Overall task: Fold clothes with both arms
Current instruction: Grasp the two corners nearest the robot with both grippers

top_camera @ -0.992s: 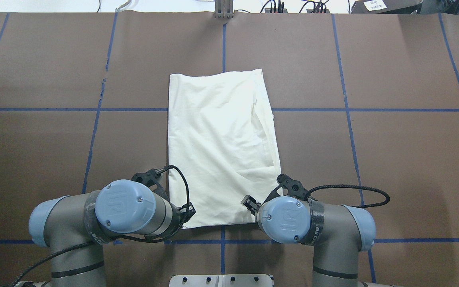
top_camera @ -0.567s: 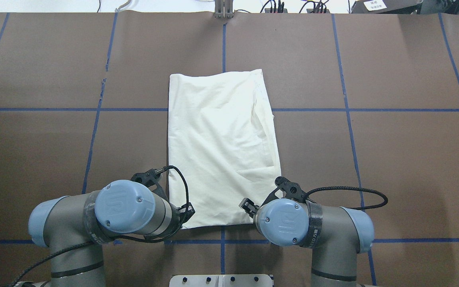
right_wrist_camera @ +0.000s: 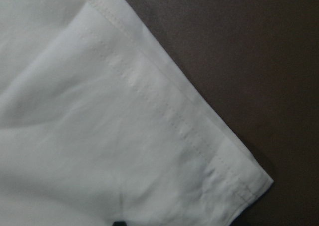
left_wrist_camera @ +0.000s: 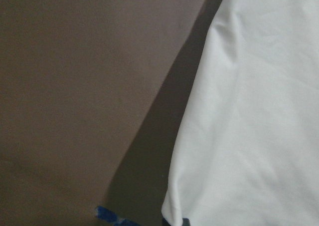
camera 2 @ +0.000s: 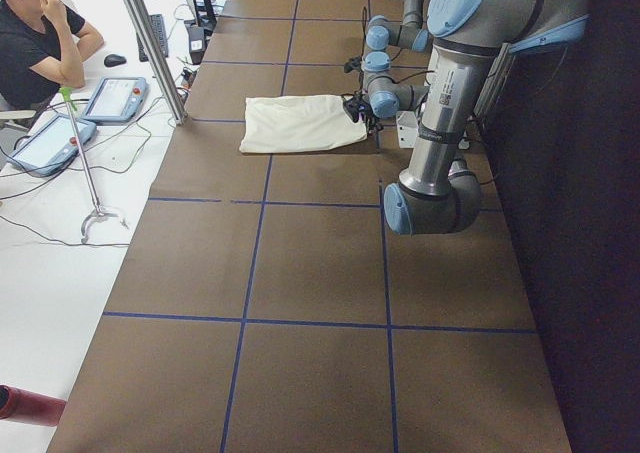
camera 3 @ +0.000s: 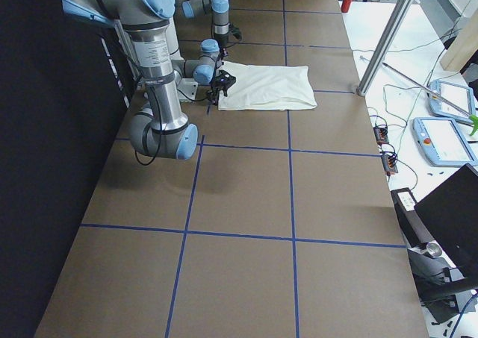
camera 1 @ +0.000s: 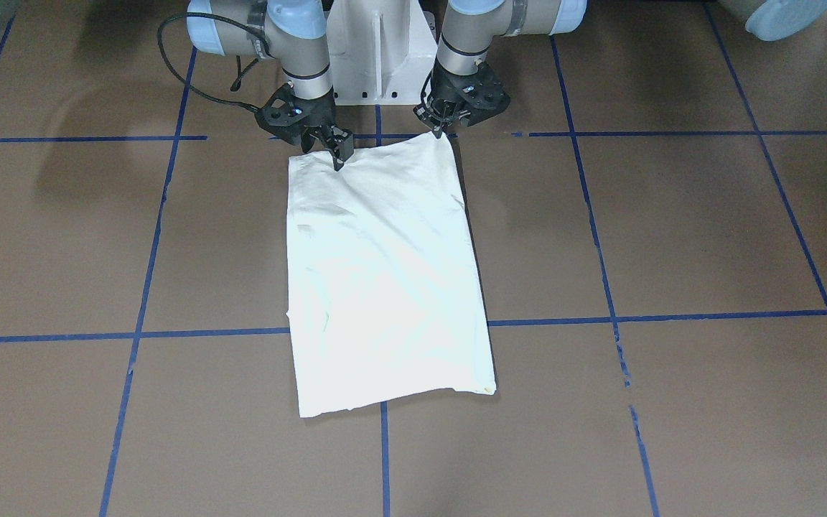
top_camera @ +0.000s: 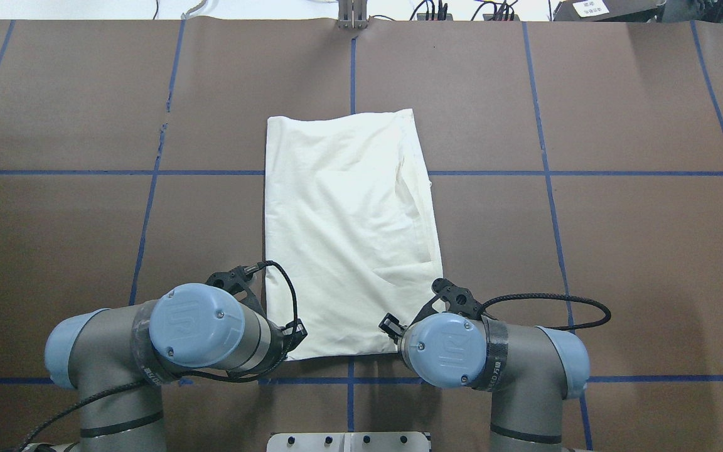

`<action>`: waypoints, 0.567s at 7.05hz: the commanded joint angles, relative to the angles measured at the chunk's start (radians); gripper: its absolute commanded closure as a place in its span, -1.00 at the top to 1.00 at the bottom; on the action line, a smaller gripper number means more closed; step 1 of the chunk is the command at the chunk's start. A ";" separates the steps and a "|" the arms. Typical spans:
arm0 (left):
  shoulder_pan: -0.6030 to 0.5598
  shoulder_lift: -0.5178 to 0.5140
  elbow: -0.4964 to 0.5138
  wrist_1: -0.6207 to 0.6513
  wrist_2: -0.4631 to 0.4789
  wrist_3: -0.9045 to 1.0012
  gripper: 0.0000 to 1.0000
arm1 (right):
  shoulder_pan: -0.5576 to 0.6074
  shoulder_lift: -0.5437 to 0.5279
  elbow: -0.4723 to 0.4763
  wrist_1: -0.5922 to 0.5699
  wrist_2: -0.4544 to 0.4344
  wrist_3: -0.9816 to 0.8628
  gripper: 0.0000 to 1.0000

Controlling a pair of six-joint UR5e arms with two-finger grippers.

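Remote view, both arms at the shirt's near edge. The left arm (top_camera: 198, 326) and right arm (top_camera: 455, 348) bend low beside the robot's base, wrists turned straight down. The left hand (camera 1: 441, 129) pinches one near corner of the shirt (camera 1: 385, 273), and the cloth there rides slightly off the table (top_camera: 619, 251). The right hand (camera 1: 334, 154) has a fingertip on the same edge, a little inward of the other corner; it is spread open and just starting to close. The shirt lies plain side up as a long rectangle at the table's middle, stretching away from the robot. The brown table is crossed by blue tape lines (top_camera: 85, 172). A seated person (camera 2: 35, 43) and control tablets (camera 2: 115, 98) are beyond its far side
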 commanded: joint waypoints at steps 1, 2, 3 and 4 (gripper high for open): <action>0.001 0.000 0.003 -0.001 0.000 0.003 -1.00 | 0.017 0.002 0.009 -0.001 0.011 -0.004 -0.95; 0.003 -0.002 0.003 -0.001 0.000 0.003 -1.00 | 0.023 0.008 0.008 -0.001 0.015 -0.005 -1.00; 0.003 -0.003 0.003 -0.001 0.000 0.003 -1.00 | 0.028 0.019 0.008 -0.001 0.015 -0.007 -1.00; 0.003 -0.003 0.002 -0.001 0.000 0.003 -1.00 | 0.034 0.030 0.008 -0.001 0.015 -0.007 -1.00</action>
